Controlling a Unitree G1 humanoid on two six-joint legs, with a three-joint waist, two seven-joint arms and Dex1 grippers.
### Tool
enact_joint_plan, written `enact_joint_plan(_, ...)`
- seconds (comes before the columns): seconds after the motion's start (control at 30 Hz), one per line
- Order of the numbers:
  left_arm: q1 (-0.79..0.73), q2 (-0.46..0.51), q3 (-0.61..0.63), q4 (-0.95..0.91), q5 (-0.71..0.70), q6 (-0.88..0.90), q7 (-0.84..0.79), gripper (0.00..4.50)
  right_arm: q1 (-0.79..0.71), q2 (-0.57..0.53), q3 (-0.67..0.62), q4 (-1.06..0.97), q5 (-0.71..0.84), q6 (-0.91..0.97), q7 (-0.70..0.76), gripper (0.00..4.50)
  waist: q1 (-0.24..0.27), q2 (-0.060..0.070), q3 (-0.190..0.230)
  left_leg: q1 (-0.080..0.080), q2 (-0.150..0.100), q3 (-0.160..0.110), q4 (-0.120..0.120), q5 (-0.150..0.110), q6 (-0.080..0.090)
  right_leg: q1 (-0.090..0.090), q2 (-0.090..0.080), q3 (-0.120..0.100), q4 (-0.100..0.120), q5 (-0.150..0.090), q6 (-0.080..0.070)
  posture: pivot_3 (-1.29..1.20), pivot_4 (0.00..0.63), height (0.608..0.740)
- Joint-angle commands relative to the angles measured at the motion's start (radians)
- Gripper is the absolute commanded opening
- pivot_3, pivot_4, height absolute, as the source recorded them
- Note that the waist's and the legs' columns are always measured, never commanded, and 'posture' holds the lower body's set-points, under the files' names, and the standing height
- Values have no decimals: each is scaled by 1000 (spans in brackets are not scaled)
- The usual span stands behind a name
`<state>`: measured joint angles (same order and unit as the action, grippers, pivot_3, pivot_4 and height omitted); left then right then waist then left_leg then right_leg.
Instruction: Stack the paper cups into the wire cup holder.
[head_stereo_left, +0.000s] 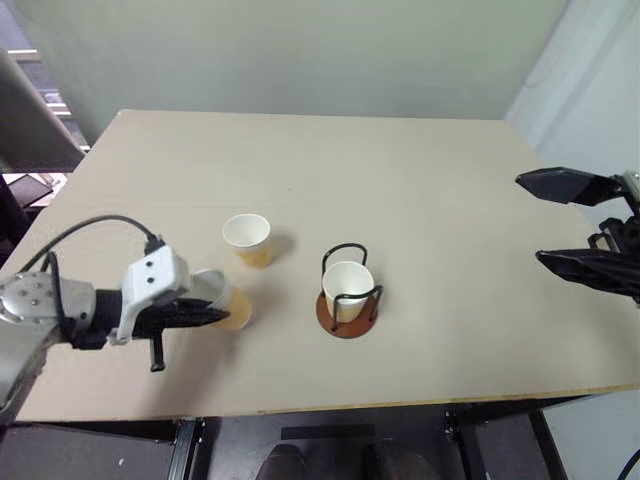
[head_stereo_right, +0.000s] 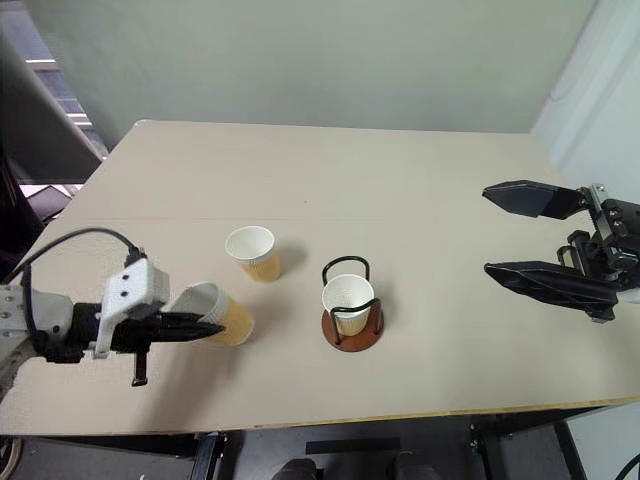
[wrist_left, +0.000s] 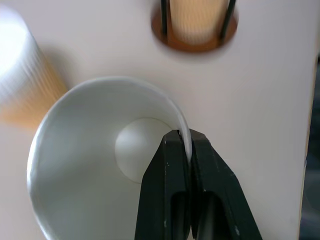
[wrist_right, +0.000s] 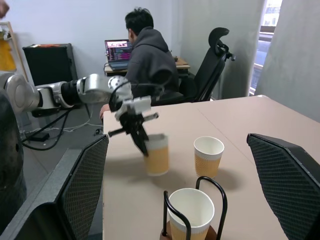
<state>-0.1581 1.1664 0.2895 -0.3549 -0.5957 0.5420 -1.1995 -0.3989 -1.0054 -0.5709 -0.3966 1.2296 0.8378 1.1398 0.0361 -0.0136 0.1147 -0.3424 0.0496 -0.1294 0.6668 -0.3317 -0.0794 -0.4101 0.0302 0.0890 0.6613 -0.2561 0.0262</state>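
Left wrist view: left pincer (wrist_left: 186, 145) pinching rim of a paper cup (wrist_left: 95, 165). Right wrist view adds a seated person (wrist_right: 148, 57) at a laptop (wrist_right: 118, 52). Right pincer (head_stereo_right: 535, 235) spread, off the tabletop (head_stereo_left: 420, 180) edge. One cup (head_stereo_left: 347, 288) sits in wire cup holder (head_stereo_left: 347, 300), another (head_stereo_left: 248, 239) stands nearby; far half open.

We see three paper cups (head_stereo_right: 249, 250), tan-orange outside and white inside, on a pale beige worktop (head_stereo_right: 400, 190). The wire cup holder (head_stereo_right: 351, 310) is black on a reddish-brown base, and both claws have black fingers (wrist_left: 175, 200).
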Motion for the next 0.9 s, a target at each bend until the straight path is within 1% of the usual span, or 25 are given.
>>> enact_joint_plan(0.03,-255,-13,-57,-24,-85,-14,-46,49,-23,-22,0,-5,-3,-26,-4,4500,4,0,0,0,0,0,1,0,0,0,0,0,0,0,0,0,150,740)
enact_joint_plan(0.13,-502,-92,-193,27,-61,-46,-101,49,-26,-24,9,-4,-11,-34,-5,4500,8,0,0,0,-2,0,1,0,0,1,-2,0,0,0,0,0,150,740)
enact_joint_plan(0.2,-628,-163,-274,72,-33,-77,-148,49,-29,-25,17,-5,-17,-40,-8,4500,6,0,0,0,-2,0,2,0,0,1,-2,0,0,1,1,0,150,740)
enact_joint_plan(0.27,-738,-247,-357,110,-10,-110,-207,49,-26,-29,16,-10,-21,-43,-12,4500,5,0,0,-1,-2,0,3,0,0,1,-2,0,0,1,3,0,150,740)
enact_joint_plan(0.33,-807,-314,-426,152,19,-148,-271,49,-18,-33,9,-17,-19,-44,-17,4500,6,0,0,-5,-1,-1,6,0,0,-1,-2,0,-1,2,6,0,150,740)
enact_joint_plan(0.5,-867,-383,-545,241,133,-267,-395,49,12,-49,-30,-41,-6,-34,-42,4500,2,0,0,-7,-2,1,8,-1,1,-1,-2,1,-7,4,15,0,150,740)
enact_joint_plan(0.73,-900,-376,-630,351,216,-421,-415,49,69,-65,-85,-74,12,-24,-72,4500,6,0,0,-8,-2,-1,10,-1,2,2,-3,2,-12,6,19,0,150,740)
enact_joint_plan(0.9,-906,-362,-672,368,208,-470,-415,49,86,-68,-94,-87,18,-27,-86,4500,7,0,0,-9,-2,-2,12,-2,4,3,-3,2,-15,8,22,0,150,740)
